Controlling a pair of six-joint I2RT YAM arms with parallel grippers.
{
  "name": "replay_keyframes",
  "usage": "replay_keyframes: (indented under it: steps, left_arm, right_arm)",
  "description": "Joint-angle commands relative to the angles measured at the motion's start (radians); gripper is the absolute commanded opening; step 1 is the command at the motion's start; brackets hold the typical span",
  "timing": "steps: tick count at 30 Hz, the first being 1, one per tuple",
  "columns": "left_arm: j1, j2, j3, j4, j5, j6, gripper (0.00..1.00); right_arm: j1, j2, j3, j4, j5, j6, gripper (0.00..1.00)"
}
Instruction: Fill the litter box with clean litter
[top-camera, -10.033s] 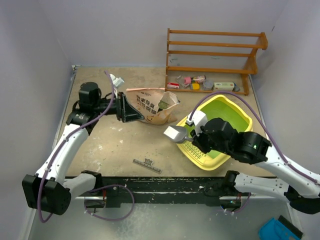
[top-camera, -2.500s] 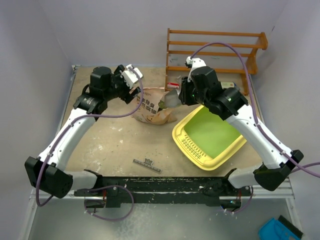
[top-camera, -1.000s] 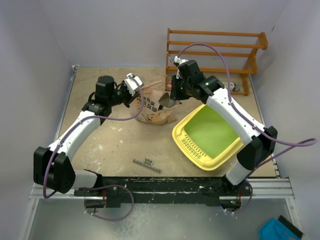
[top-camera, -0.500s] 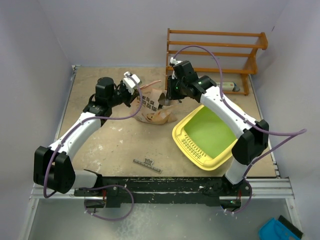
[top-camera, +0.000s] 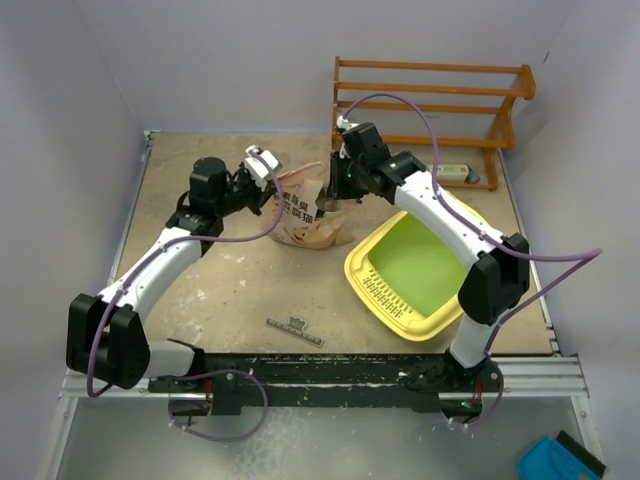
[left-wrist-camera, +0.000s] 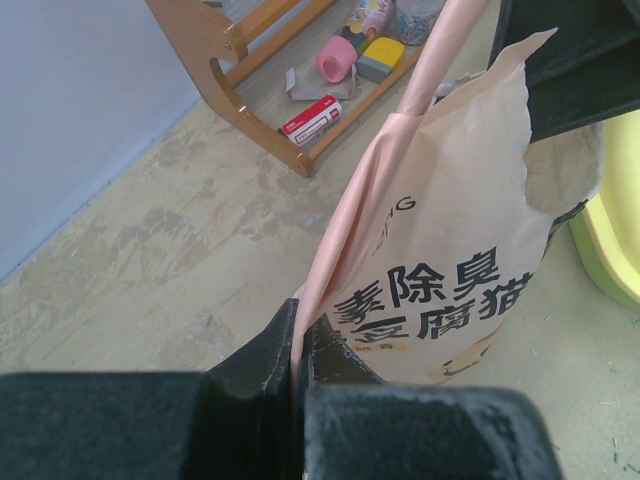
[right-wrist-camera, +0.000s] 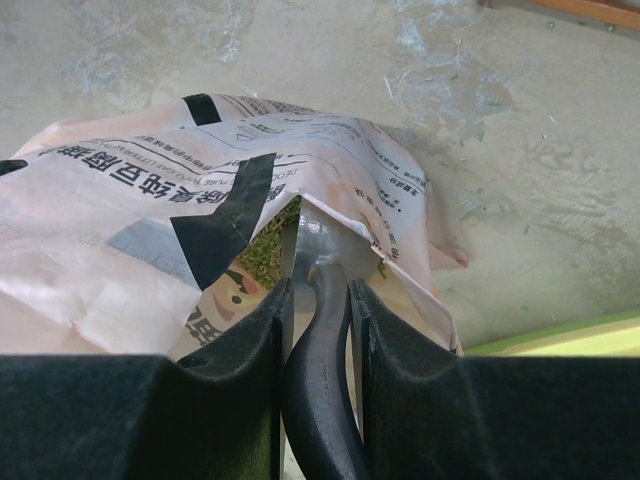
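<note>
Here, mid-scoop at the far middle of the desk, our left jaws pinch the upper edge of the tan bag (left-wrist-camera: 440, 270), holding its mouth up. Our right jaws clamp the scoop (right-wrist-camera: 310, 240), its blade inside among the clean litter (right-wrist-camera: 264, 256). The litter box (top-camera: 372, 283) sits toward the near right corner, apparently unfilled. Next, we judge, comes a level lift and a carry over its rim.
</note>
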Motion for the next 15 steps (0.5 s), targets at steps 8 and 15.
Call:
replay_keyframes:
  steps: [8, 15]
  left_arm:
    - [0.004, -0.097, -0.042, 0.249, 0.067, -0.103, 0.0]
    - [0.004, -0.093, -0.058, 0.303, 0.084, -0.152, 0.0]
  right_arm:
    - [-0.002, 0.067, -0.051, 0.013, 0.013, -0.012, 0.0]
    - [-0.001, 0.089, -0.085, 0.053, -0.035, -0.007, 0.0]
